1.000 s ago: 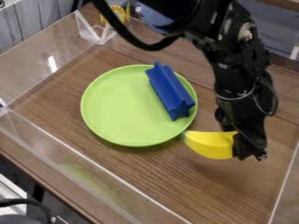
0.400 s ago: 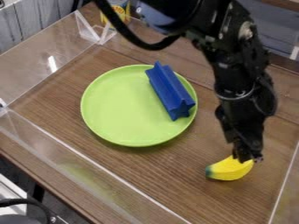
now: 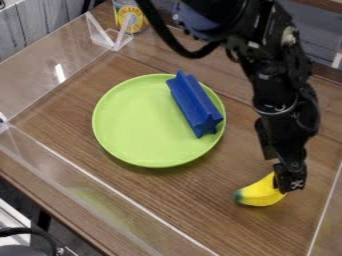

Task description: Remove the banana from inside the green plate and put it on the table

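So the banana (image 3: 259, 193) is lying on the wood-grain table (image 3: 154, 204) in the lower right of the frame, off the green plate (image 3: 123, 138), which sits left of center with the blue block (image 3: 195, 105) on its right side. Job looks basically done to me, so the risk now is the exit. The gripper (image 3: 285, 184) is right at the banana's upper right end, and honestly I can't tell from this angle whether the fingers are open or closed, since the near one hides whatever's behind it. Can't rule out contact either. If a fingertip is still snagged on the peel when the arm lifts, the banana could get dragged or tipped over. Same deal if the arm swings sideways before going up: it's a stubby curved thing, so I'd guess a nudge would spin or rock it, maybe toward the clear wall at the right. And if the arm cuts back low toward the upper left, it could clip the blue block or shove the plate. Straight up first, then away, imo.
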`<state>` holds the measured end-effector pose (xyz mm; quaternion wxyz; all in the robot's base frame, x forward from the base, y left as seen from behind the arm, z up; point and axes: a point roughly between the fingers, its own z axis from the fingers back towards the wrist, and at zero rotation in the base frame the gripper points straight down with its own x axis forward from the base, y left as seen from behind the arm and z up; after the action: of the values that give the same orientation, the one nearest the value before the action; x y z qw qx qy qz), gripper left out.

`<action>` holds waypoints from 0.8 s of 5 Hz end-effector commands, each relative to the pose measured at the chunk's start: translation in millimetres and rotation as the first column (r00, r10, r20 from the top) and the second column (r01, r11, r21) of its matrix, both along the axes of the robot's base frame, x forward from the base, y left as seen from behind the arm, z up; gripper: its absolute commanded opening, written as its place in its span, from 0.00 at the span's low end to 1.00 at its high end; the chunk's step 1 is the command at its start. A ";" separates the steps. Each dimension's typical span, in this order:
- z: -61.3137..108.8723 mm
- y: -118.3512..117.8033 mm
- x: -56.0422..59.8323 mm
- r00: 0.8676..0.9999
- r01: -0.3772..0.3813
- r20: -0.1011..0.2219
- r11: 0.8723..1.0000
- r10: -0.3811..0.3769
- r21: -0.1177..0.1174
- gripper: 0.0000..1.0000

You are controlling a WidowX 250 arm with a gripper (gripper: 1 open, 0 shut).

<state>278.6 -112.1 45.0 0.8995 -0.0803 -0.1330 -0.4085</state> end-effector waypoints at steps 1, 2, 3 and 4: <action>-7.4 3.8 8.6 1.000 0.007 0.027 1.000 -0.007 -0.009 1.00; -10.9 12.5 10.5 0.999 -0.041 0.019 0.999 0.041 -0.004 1.00; -13.0 18.1 12.6 0.996 -0.089 0.015 0.996 0.089 -0.001 0.00; -7.2 15.3 12.1 0.996 -0.088 0.003 0.996 0.088 0.004 1.00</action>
<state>281.9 -94.4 25.0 0.9206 -0.0771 -0.1131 -0.3658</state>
